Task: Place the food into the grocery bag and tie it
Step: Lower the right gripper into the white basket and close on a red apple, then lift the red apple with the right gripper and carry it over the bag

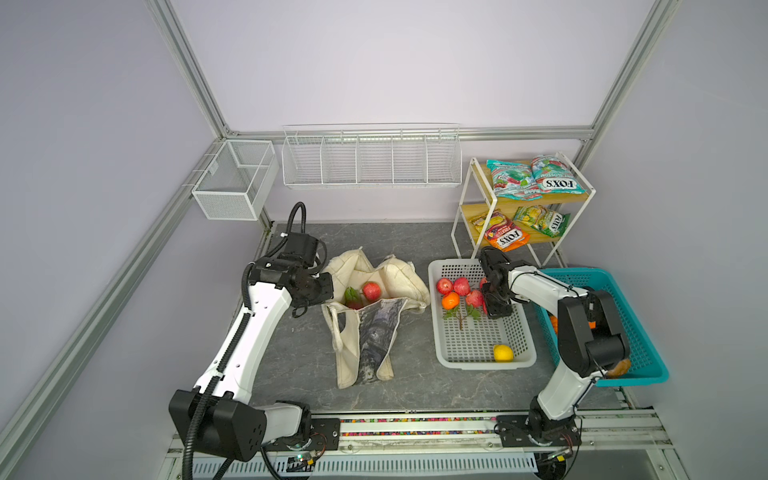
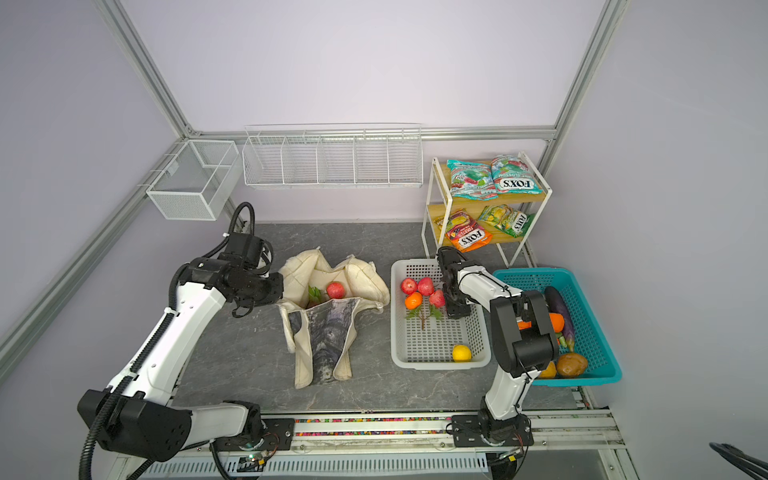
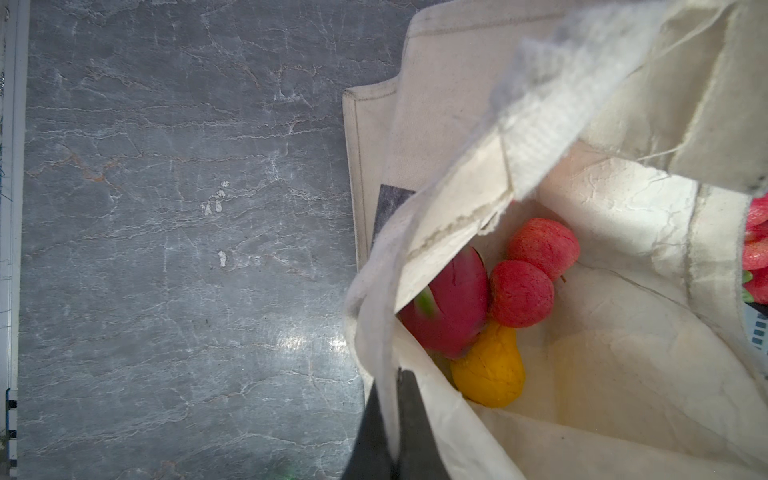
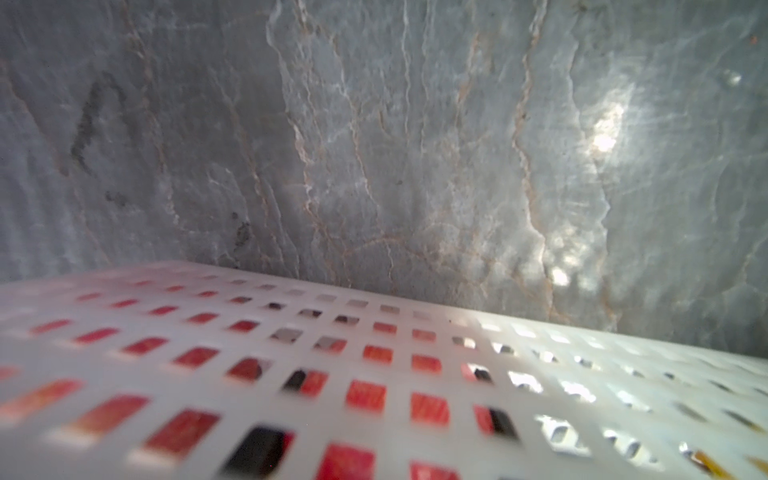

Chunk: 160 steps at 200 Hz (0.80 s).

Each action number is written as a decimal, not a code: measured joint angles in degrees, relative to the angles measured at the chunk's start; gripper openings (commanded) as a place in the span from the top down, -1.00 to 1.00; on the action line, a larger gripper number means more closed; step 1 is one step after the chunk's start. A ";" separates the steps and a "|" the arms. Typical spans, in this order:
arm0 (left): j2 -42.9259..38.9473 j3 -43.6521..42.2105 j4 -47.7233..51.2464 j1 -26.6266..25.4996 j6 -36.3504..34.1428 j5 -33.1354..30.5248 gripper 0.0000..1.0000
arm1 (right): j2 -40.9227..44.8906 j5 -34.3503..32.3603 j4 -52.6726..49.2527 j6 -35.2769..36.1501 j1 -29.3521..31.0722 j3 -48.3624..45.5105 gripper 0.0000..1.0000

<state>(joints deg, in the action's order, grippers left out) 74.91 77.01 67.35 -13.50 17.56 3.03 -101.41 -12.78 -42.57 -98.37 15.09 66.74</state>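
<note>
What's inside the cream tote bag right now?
The tote bag holds a pink dragon fruit, two red apples and a yellow fruit; its folded rim hides anything beneath.

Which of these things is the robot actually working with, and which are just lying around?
In the job: bag, apples, dragon fruit, lemon.
Lying about: teal basket, eggplant, wire racks, FOX'S packets.
</note>
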 measured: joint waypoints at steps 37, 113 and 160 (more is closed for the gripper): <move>-0.02 -0.11 -0.20 0.00 0.00 0.00 1.00 | 2.23 0.35 -0.52 0.94 0.07 0.07 0.19; -0.24 -0.76 -1.09 0.00 0.00 0.04 1.00 | 14.45 -0.44 -6.12 8.24 6.45 4.46 0.19; -0.24 -0.76 -1.14 0.00 0.00 0.04 1.00 | 15.17 -1.97 -6.84 24.59 15.41 14.78 0.17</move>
<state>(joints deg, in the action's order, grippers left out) 74.67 76.25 66.22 -13.50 17.56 3.07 -86.24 -14.74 -49.41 -73.78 30.50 81.52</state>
